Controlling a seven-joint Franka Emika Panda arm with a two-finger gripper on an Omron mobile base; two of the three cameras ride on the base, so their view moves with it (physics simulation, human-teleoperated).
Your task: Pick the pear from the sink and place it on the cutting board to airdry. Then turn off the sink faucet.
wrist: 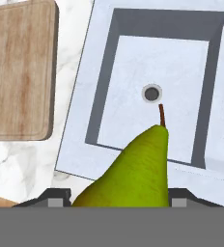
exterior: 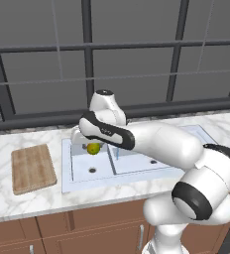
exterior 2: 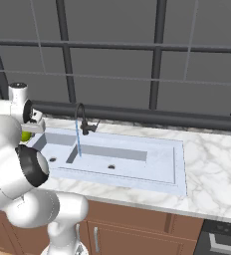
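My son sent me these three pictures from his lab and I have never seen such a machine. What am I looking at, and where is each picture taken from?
It is a rendered kitchen with a white robot arm on a base that can drive. Two pictures come from cameras on the base, behind the arm to its left and right. The third looks along its hand.

On the marble counter lies a light-brown rectangular wooden cutting board, beside a pale blue-white double-basin sink. A slim dark gooseneck faucet stands at the sink's back edge, and a thin blue stream of water runs from it.

The arm's two-finger tool is shut on a small yellow-green pear, held above the left basin with its brown stem pointing away from the hand. The pear is not yet on the board.
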